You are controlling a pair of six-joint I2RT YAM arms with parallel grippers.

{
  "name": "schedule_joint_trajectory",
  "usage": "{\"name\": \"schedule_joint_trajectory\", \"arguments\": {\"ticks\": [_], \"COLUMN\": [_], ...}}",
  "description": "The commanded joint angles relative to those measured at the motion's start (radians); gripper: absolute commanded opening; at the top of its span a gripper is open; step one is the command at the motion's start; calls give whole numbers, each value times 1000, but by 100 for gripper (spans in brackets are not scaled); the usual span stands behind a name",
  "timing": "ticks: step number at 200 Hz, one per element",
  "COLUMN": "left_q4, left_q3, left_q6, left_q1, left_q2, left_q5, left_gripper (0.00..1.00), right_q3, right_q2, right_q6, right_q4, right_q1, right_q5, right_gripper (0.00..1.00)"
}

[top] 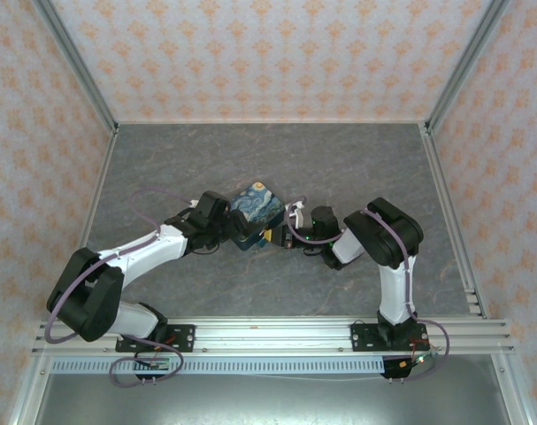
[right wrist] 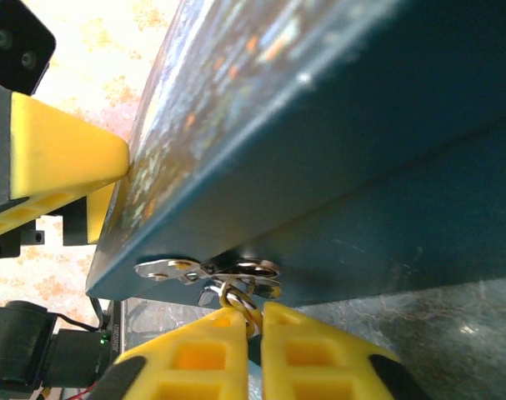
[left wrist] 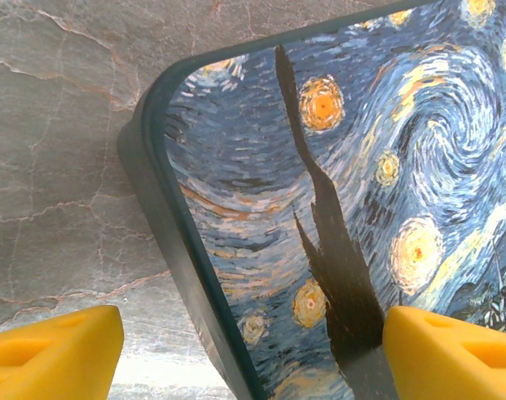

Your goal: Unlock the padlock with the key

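At mid-table the box [top: 255,205] lies flat on the table [left wrist: 61,167], w/ an arm on each side. Step in hand, by my read: getting hold at the lock, i.e. the start of the unlock, nothing turned yet. Right gripper [right wrist: 257,321] has its fingers pressed together, tips meeting on a small metal loop [right wrist: 238,298] that hangs from the silvery latch [right wrist: 207,271] on the box's dark side wall. It looks pinched. Whether the loop belongs to the padlock or the key, can't tell: too small, fingers cover the rest. Either way the lock hardware sits at that latch, touching the right tips. Left gripper [left wrist: 253,321] is spread wide astride the box, one finger [right wrist: 61,158] flat on the printed face, the other w/ a gap to the box edge. Firm grip or just a brace, can't tell. Next move prob. needs the box kept steady while the right wrist makes a fine twist or pull, no jerks. Pose: left arm reaches in low from the left, forearm stretched out. Right arm has its elbow bent, forearm pointing left, wrist low at the box.
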Motion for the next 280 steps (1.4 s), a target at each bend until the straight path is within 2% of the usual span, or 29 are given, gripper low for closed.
{"name": "schedule_joint_trajectory", "arguments": {"ticks": [1,15,73,126,192,227,280], "left_q4": [-68,-69,-67,-67,-63,-56,-110], "left_q3": [11,9,0,-7,-6,3,15], "left_q6": [29,29,28,28,25,41,127], "left_q1": [-5,-5,-6,-5,-4,-4,-3], "left_q2": [-5,-6,-7,-15,-70,-144,-288], "left_q5": [-29,-32,-34,-37,-32,-41,-128], "left_gripper": [82,82,82,82,84,86,88], "right_q3": [-15,-27,-53,-55,-97,-113,-43], "right_q2": [-45,-54,-69,-86,-190,-317,-658], "right_q6": [-24,-14,83,119,50,-24,-220], "right_q4": [9,15,94,97,-57,-244,-882], "right_q1": [-2,-8,-27,-34,-56,-64,-63], "right_q5": [13,40,97,144,195,214,261], "right_gripper": [4,0,0,0,0,0,0]}}
